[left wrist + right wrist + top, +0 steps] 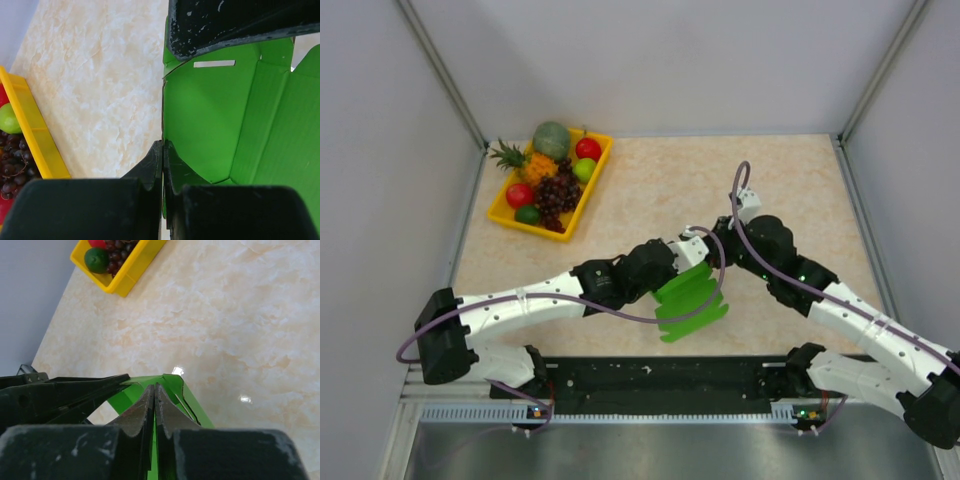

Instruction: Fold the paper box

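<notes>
Here, left end effector [162, 146] clenched on one edge of the paper box [210, 120], right end effector [155, 388] clenched on a raised flap opposite, green box held up between both, fruit tray [37, 142] seen well beyond the left one.

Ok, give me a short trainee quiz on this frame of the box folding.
1. True or false: the left gripper is shut on the paper box.
2. In the top view the yellow tray lies: A far left; B near right; C under the box.
3. Fill in: the right gripper pinches the ____.
Key: 1 true; 2 A; 3 paper box.
</notes>
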Controlling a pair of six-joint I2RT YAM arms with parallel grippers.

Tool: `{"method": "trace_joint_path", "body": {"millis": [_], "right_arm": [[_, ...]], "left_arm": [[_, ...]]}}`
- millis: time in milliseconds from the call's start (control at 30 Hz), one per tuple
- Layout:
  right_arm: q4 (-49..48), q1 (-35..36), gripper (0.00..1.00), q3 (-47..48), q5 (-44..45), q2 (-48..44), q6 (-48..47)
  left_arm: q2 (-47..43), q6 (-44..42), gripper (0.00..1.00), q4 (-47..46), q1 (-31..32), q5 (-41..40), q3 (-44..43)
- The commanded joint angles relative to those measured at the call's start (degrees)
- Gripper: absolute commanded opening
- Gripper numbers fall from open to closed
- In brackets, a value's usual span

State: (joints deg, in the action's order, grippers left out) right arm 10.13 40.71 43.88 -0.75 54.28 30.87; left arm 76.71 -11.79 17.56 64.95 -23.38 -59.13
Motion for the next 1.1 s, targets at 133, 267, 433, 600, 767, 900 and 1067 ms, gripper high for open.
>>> {"method": "trace_joint_path", "body": {"millis": [133,267,433,600,767,900,1067], "right_arm": [[-8.11,-0.19,0.00,-2.83,-4.52,0.91,5.16],[-8.81,-0.19,0.00,-5.02,-3.38,-0.14,7.09],[-9.24,-0.10,0.00,-5.29,-3.02,-0.59,7.18],[-15.75,-0.19,0.00,-7.84,-5.39,0.21,10.69],[-10.33,-0.19,0.04,-5.39,-5.39,-2.32,3.97],[-1.01,-1.85,0.16,-3.54,-9.78,-7.25,-6.16],[7.88,-7.03,0.29,-1.34,-18.04,-13.41,-12.23]], "left_arm": [[-1.91,-0.07,0.00,-3.41,0.27,0.26,-0.90],[-2.09,0.01,0.00,-3.76,0.27,0.00,-0.81],[-2.79,0.10,0.00,-4.29,0.36,0.26,-0.37],[-4.55,0.28,0.00,-6.40,0.44,2.37,1.47],[-4.55,-1.30,0.00,-8.15,0.35,2.02,4.72],[-4.37,-1.13,0.00,-8.59,0.35,2.45,6.40],[-4.99,-1.04,0.00,-9.39,0.44,3.78,7.63]]}}
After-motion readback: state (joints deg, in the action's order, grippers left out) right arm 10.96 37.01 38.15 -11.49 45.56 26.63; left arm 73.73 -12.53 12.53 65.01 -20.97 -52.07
